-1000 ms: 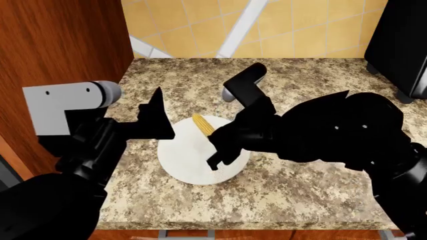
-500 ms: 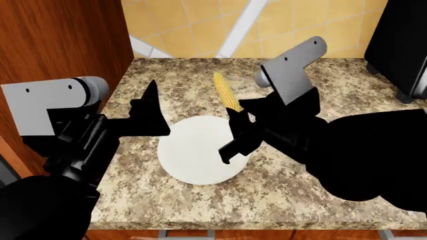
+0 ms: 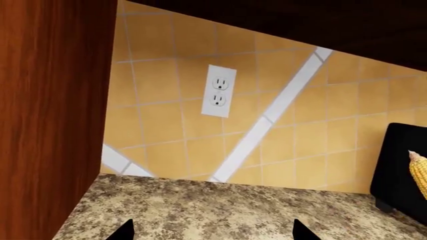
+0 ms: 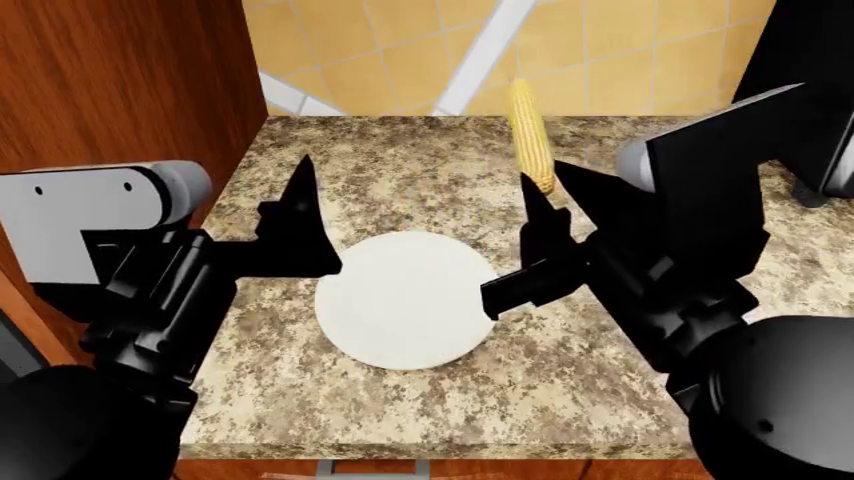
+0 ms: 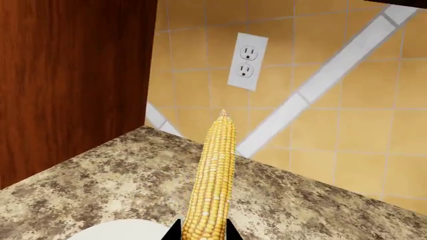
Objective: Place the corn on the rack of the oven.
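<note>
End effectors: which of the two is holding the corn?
The right end effector grips the corn at its base, lifted above the plate; the left end effector holds nothing.

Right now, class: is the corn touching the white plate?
Apart. The head view shows the corn lifted in the right gripper, clear of the plate, which lies bare.

White plate (image 4: pixel 403 298) on speckled granite counter (image 4: pixel 400 160) — tiled backsplash (image 3: pixel 280 130), wall outlet (image 3: pixel 219 91)

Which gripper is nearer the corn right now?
Right. The right gripper is shut on the corn, lifted above the counter. The left gripper is apart, on the plate's other side.
</note>
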